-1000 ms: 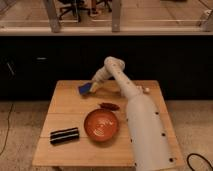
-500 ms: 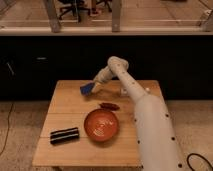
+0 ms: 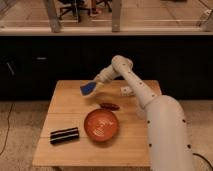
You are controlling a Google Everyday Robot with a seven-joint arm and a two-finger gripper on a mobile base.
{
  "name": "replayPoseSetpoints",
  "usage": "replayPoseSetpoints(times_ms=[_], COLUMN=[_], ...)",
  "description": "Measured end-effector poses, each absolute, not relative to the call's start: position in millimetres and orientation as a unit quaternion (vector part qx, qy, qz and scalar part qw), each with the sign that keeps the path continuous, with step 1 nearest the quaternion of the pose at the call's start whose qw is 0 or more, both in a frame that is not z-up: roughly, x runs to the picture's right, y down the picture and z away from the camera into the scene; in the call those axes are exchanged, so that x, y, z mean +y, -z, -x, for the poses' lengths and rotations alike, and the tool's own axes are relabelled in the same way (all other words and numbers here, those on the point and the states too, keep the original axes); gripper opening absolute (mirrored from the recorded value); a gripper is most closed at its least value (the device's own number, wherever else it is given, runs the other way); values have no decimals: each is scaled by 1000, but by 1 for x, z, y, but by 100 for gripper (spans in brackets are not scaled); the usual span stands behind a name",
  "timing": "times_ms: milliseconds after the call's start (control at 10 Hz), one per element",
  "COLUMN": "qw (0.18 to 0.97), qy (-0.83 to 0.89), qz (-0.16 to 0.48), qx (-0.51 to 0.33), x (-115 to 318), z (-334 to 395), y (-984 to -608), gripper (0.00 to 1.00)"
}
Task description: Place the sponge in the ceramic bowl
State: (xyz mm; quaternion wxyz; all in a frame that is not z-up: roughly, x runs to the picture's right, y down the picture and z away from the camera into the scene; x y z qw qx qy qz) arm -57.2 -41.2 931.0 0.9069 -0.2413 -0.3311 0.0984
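The sponge (image 3: 88, 88), a small blue pad, hangs tilted above the back left part of the wooden table (image 3: 65, 107). My gripper (image 3: 95, 85) is shut on its right edge, reaching down and to the left from the white arm's bend (image 3: 120, 62). The ceramic bowl (image 3: 101, 125), round and orange-red with faint rings inside, sits near the table's front middle, nothing in it. It lies below and slightly right of the sponge in the camera view, well apart from it.
A long black block with pale stripes (image 3: 64, 135) lies at the front left. A small dark reddish object (image 3: 109, 106) rests just behind the bowl. A small pale item (image 3: 125, 91) stands beside the arm. The white arm body (image 3: 165, 135) covers the table's right side.
The gripper has drifted slightly to the right with the sponge in it, and the arm's bend has shifted right and a little up. The bowl and block have not moved.
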Motion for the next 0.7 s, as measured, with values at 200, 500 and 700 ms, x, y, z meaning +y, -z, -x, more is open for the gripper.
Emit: replayPoseSetpoints(times_ms=[200,500,700], qw=[907,909,910], qy=[-88,-76,-70], qz=[229,212,201], qx=[-342,-352,-355], x=[-49,-59,-67], z=[60,64,62], y=[-915,-896,-883], gripper=[0,0,0])
